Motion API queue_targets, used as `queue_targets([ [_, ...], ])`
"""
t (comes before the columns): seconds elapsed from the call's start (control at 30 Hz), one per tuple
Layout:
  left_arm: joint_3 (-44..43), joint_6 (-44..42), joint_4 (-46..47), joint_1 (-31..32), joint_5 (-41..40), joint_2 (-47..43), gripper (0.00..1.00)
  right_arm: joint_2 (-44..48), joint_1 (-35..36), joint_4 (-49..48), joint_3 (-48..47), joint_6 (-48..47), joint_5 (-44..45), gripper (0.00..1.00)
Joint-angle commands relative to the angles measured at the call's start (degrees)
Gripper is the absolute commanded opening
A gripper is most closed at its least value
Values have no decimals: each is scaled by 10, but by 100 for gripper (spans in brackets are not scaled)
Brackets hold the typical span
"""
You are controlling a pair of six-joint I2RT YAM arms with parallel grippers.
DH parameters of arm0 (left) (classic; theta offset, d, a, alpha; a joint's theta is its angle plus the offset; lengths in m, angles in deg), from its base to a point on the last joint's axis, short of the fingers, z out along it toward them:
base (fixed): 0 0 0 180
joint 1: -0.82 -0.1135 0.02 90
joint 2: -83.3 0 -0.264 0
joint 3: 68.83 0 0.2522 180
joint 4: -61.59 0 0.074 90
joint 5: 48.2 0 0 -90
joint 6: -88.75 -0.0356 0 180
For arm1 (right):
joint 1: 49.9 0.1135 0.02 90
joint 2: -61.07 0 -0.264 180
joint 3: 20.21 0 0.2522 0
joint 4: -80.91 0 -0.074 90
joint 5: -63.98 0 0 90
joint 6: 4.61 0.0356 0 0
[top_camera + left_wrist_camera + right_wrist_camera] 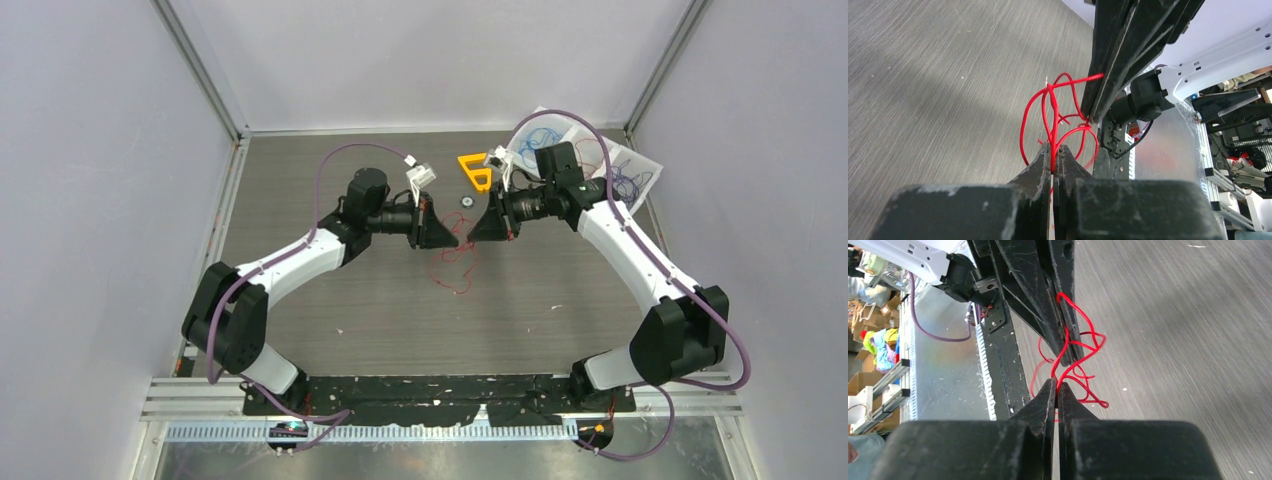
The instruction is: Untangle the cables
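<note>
Closest to the left wrist camera, the left gripper (1052, 149) is seen with its jaws pressed together on a strand of the red cable (1054, 107), which rises from the tips into a knot of tangled loops over the grey table (923, 75). In the right wrist view the right gripper (1057, 385) is likewise shut tight, a red strand being pinched at its tips, and the same strand is followed straight up to the opposing black fingers. From above, the two grippers are found tip to tip near the middle of the table, close together, with the red loops spread just on their near side; whether the lowest loops touch the surface cannot be told. At the far right corner, blue and dark cables (622, 183) are laid in white bins (648, 160), well apart from the red one. An orange triangle (477, 170) is placed beside those bins, behind the grippers.
</note>
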Motion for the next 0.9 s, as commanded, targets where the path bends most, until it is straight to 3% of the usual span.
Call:
queue_targets([
  [0.0,1,18,55,7,19,0,0,-3,20,-27,-9,29,-18,6],
  [0.13,3,14,55,14,26,-2,0,-18,27,-34,-22,40,-25,13],
  [0.33,21,37,93,15,52,-7,0,-21,28,-53,-22,50,-15,35],
  [0.73,21,43,94,15,49,7,0,-13,30,-53,-10,61,-64,42],
  [0.83,19,46,98,15,59,11,0,-8,30,-68,-3,70,-64,35],
  [0.87,17,50,103,16,64,12,0,-5,30,-76,-1,75,-59,28],
])
